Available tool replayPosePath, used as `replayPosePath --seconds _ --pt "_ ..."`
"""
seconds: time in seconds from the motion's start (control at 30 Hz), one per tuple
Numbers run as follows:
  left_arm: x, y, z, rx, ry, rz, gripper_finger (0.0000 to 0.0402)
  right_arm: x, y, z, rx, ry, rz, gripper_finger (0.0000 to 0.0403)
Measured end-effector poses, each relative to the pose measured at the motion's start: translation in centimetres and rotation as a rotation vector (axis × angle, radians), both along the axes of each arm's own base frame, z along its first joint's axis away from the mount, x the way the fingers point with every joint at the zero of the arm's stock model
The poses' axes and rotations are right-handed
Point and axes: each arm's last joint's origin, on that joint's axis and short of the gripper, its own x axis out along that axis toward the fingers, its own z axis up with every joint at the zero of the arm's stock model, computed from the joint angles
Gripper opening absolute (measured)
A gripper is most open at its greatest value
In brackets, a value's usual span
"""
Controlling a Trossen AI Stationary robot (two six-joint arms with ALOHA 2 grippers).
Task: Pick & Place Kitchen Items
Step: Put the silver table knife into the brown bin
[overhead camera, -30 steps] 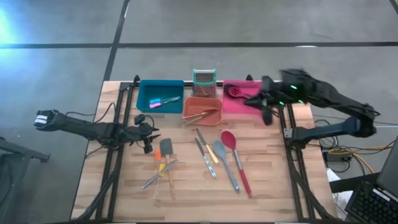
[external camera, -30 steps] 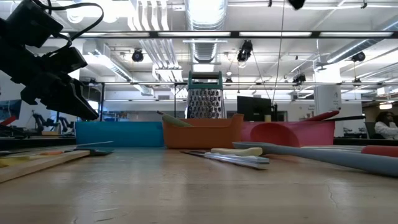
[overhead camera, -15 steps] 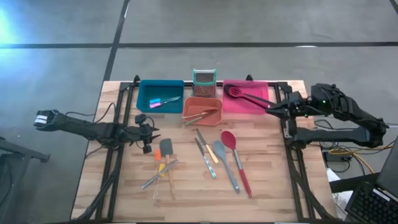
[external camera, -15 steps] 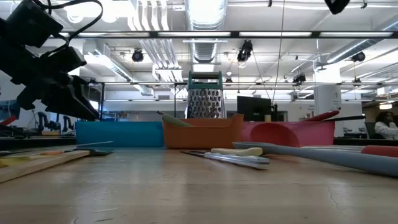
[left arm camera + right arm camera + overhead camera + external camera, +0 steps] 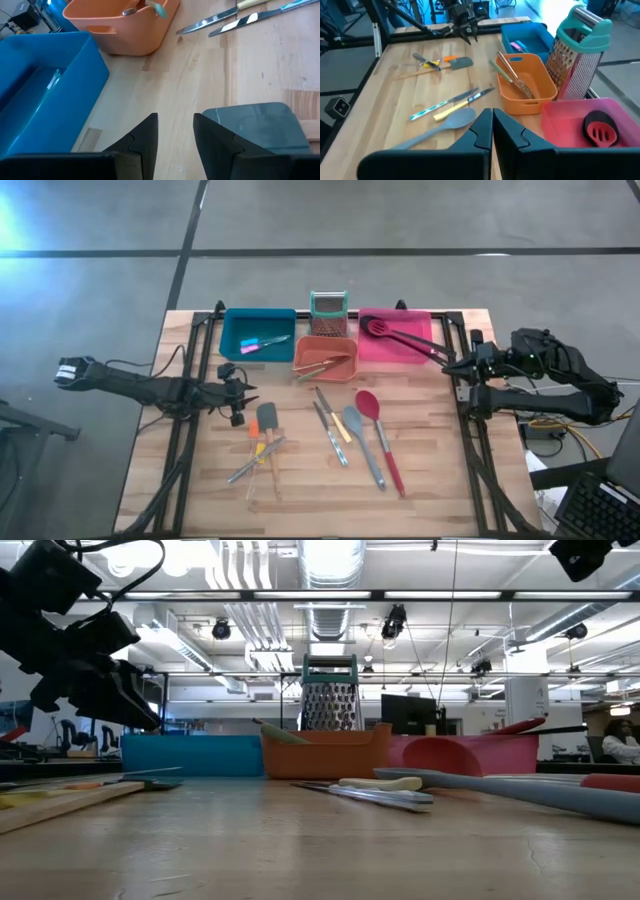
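Sorting job looks partly done here: the orange bin (image 5: 326, 355) sits mid-back of the table (image 5: 430, 470) and already holds a couple of slim tools, the blue bin (image 5: 257, 333) just left of it has a small pink-and-blue one, and the pink bin (image 5: 395, 338) just right of it has a red slotted spatula (image 5: 376, 328) and a long black utensil (image 5: 420, 344) poking out over its rim, probably because it's too long to lie flat. The grater (image 5: 328, 312) stands upright right behind the orange bin. Still loose in front of the orange bin: a red spoon (image 5: 377, 433), a grey spoon (image 5: 361, 439) and some knives (image 5: 330, 425), lying roughly parallel and close together. Front-left of the orange bin is a grey spatula (image 5: 267, 418) with a few smaller tools beside it. The left gripper (image 5: 238, 405) hangs low just left of that spatula, fingers a little apart and holding nothing, and it's staying still. The right gripper (image 5: 462, 365) is out past the pink bin, well right of the orange one, fingers nearly pressed together and empty.
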Motion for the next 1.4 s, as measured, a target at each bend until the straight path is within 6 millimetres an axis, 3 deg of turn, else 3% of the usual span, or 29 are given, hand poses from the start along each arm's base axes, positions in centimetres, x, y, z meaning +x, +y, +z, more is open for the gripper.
replayPosePath --seconds 0.33,0.6,0.7,0.9,1.07,1.23,1.4 --pt "0.3 -0.1 0.9 -0.111 -0.075 0.043 0.0133 -0.3 0.1 -0.8 0.000 -0.001 0.001 0.0008" --pt "1.0 -0.9 3.4 -0.291 -0.132 -0.144 0.0133 0.1 0.0 -1.3 0.006 0.024 0.001 0.0008" --pt "1.5 -1.0 4.6 -0.286 -0.191 -0.175 0.0132 0.1 0.0 -1.3 0.006 0.026 0.000 0.0008" --pt "2.0 -0.8 9.3 -0.181 -0.295 -0.174 0.0122 0.1 0.0 -1.3 0.006 0.025 0.001 0.0008" --pt "1.6 -0.5 15.5 -0.119 -0.431 -0.097 0.0111 0.1 0.0 -1.3 0.006 0.025 0.001 0.0008" --pt "1.7 -0.7 19.9 0.015 -0.204 -0.196 0.0101 0.1 0.0 -1.3 0.006 0.026 0.001 0.0008" --pt "3.4 -1.2 22.0 -0.037 0.087 -0.264 0.0096 0.1 0.0 -1.3 0.006 0.026 0.001 0.0009"
